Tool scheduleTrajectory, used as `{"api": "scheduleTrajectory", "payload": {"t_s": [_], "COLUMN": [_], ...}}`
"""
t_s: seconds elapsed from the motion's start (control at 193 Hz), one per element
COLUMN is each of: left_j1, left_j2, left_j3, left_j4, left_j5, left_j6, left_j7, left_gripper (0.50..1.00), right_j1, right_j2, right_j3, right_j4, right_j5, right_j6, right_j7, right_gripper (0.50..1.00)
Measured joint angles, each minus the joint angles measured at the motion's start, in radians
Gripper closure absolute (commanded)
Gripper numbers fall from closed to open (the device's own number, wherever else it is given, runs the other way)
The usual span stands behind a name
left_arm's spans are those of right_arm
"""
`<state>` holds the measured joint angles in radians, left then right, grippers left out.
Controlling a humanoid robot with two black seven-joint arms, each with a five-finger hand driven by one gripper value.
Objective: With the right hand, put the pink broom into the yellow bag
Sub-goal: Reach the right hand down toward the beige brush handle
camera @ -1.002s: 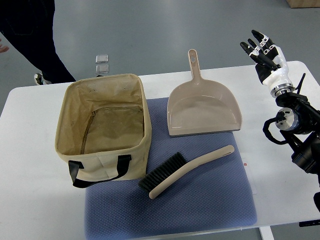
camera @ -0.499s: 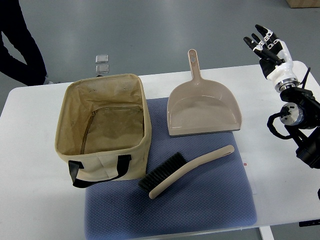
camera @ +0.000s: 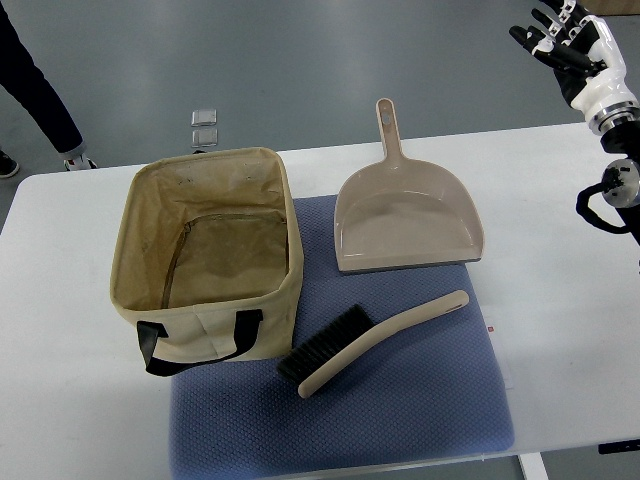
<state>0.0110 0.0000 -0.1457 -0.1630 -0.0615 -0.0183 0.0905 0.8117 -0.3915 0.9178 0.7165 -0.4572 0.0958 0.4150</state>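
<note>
Raised further, right hand (camera: 565,40) hovers beyond dustpan (camera: 408,222), broom (camera: 372,340) untouched.

Pink broom (camera: 375,346) lies flat on the mat beside the open, upright yellow bag (camera: 206,258).

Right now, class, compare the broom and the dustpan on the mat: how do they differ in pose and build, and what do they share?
The broom lies diagonally at the mat's near side, handle pointing up-right; the dustpan sits farther back, its handle pointing straight away. The broom carries dark bristles at one end; the dustpan is a broad open scoop with none. The broom is slim and curved; the dustpan is wide. Both are the same pinkish-beige plastic, and both rest untouched on the blue mat.
</note>
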Motion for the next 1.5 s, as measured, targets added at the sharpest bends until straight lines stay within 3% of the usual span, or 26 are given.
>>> {"api": "scheduleTrajectory", "payload": {"t_s": [0.332, 0.784, 0.93, 1.111, 1.35, 1.501], "left_j1": [0.0, 0.0, 0.0, 0.0, 0.0, 0.0], "left_j2": [0.0, 0.0, 0.0, 0.0, 0.0, 0.0], "left_j3": [0.0, 0.0, 0.0, 0.0, 0.0, 0.0], "left_j4": [0.0, 0.0, 0.0, 0.0, 0.0, 0.0], "left_j5": [0.0, 0.0, 0.0, 0.0, 0.0, 0.0], "left_j6": [0.0, 0.0, 0.0, 0.0, 0.0, 0.0], "left_j7": [0.0, 0.0, 0.0, 0.0, 0.0, 0.0], "left_gripper": [0.5, 0.5, 0.5, 0.5, 0.5, 0.5], "right_j1": [0.131, 0.513, 0.588, 0.571, 0.524, 0.464], "right_j2": [-0.166, -0.408, -0.421, -0.399, -0.365, -0.335], "right_j3": [-0.344, -1.077, -1.188, -1.204, -1.204, -1.203], "right_j4": [0.056, 0.457, 0.533, 0.566, 0.605, 0.619], "right_j5": [-0.105, -0.349, -0.522, -0.699, -0.725, -0.733], "right_j6": [0.004, -0.056, -0.017, 0.061, 0.06, 0.015], "right_j7": [0.003, 0.006, 0.004, 0.003, 0.002, -0.004], "right_gripper": [0.57, 0.57, 0.57, 0.57, 0.57, 0.57]}}
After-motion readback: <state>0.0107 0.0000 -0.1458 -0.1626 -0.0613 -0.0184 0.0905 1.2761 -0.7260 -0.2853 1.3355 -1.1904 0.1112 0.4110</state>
